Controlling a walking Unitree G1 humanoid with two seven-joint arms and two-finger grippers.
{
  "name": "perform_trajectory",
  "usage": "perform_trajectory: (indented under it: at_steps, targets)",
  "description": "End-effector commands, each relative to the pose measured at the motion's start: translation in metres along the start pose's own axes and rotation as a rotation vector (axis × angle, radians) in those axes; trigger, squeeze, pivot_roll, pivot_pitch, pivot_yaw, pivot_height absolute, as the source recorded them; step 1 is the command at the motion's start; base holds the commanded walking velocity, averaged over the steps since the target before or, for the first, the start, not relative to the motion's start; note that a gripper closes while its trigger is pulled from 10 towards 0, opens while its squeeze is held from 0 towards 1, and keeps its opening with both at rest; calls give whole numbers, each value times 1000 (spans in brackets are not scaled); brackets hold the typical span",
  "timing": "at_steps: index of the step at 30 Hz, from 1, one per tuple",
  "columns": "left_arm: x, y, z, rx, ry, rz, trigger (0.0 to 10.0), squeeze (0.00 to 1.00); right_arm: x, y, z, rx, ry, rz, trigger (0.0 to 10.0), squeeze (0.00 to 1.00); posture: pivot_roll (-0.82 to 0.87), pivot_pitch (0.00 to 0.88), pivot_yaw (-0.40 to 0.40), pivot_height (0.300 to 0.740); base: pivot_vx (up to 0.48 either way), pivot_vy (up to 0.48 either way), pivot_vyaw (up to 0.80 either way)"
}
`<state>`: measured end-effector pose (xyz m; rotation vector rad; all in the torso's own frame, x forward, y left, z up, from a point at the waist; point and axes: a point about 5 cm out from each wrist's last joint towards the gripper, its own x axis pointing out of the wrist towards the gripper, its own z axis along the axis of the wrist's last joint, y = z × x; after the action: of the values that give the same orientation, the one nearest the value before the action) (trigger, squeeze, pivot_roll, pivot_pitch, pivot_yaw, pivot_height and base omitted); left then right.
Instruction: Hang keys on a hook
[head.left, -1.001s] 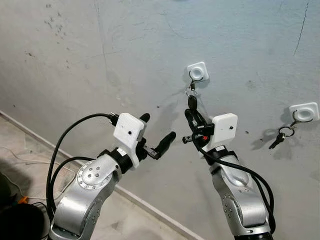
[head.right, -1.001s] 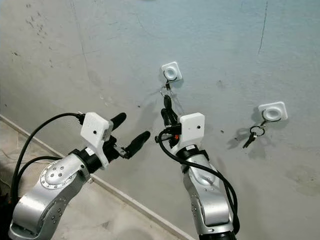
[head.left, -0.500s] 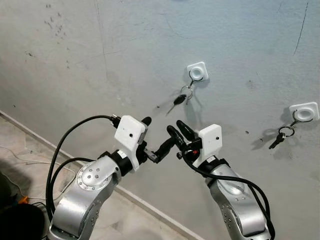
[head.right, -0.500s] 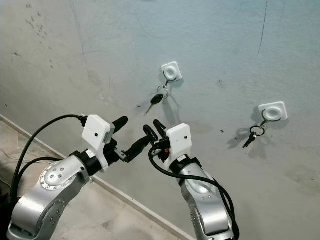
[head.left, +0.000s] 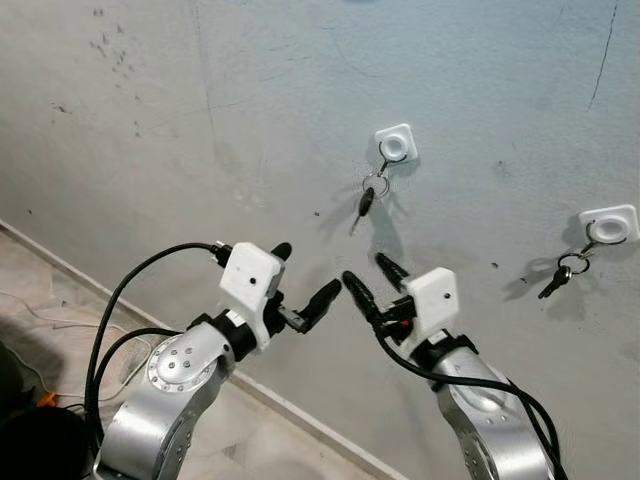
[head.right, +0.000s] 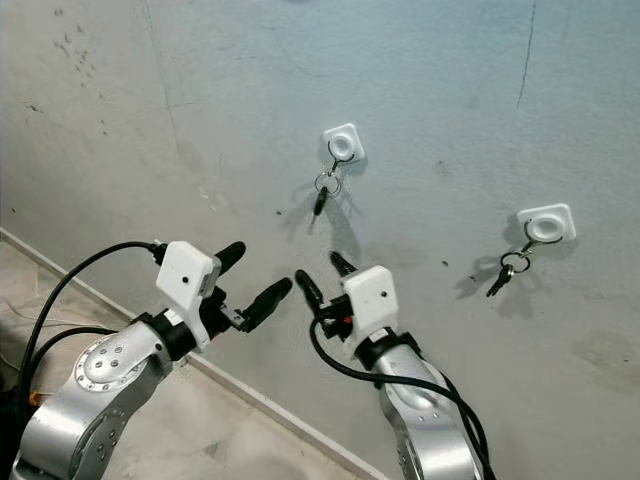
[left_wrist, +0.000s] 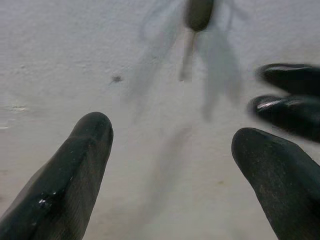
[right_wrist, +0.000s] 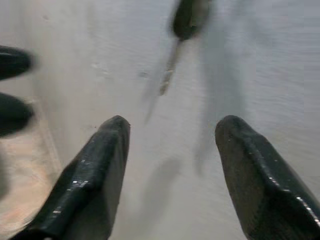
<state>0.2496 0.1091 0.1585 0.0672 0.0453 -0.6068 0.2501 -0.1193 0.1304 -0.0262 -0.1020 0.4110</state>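
A black-headed key (head.left: 365, 202) on a ring hangs from the white hook (head.left: 396, 143) on the grey wall; it is also seen as the key (left_wrist: 196, 20) in the left wrist view and the key (right_wrist: 184, 25) in the right wrist view. My right gripper (head.left: 369, 280) stands open below the key, apart from it, with nothing between its fingers. My left gripper (head.left: 305, 279) is open too, lower left of the key and close beside the right fingers (left_wrist: 287, 107).
A second white hook (head.left: 608, 224) further right on the wall holds another set of keys (head.left: 559, 275). The wall meets a light floor (head.left: 250, 440) along a skirting line at lower left. A dark object (head.left: 35, 445) and cables sit at the bottom left.
My right gripper let go of the key a second ago and drew back down and away from the wall. The key swung out and now hangs nearly straight. The left arm dropped slightly.
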Motion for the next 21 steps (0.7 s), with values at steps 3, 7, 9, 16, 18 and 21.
perform_trajectory:
  at_steps: [3, 7, 9, 16, 18, 21]
  targets:
    - [0, 9, -8, 6, 21, 98, 10000, 0, -13, -22, 9, 3, -12, -146, 10000, 1000, 155, 0, -84, 740, 0, 0, 0]
    - [3, 9, -9, -3, 17, 111, 10000, 0, -21, -27, 9, 2, 3, -194, 10000, 835, 137, 0, -80, 740, 0, 0, 0]
    - [5, 9, -10, -11, 14, 114, 10000, 0, -21, -27, 8, 4, 11, -197, 10000, 733, 133, 0, -79, 740, 0, 0, 0]
    - [14, 8, -11, -66, 5, 149, 10000, 0, -16, -27, 11, 5, 20, -207, 10000, 55, 116, 0, -82, 740, 0, 0, -338]
    - [16, 10, -11, -89, 1, 172, 10000, 0, -15, -27, 11, 14, 26, -204, 10000, 0, 116, 0, -84, 740, 0, 0, -800]
    - [18, 10, -11, -92, -4, 182, 10000, 0, -14, -28, 12, 11, 27, -198, 10000, 0, 113, 0, -89, 740, 0, 0, -800]
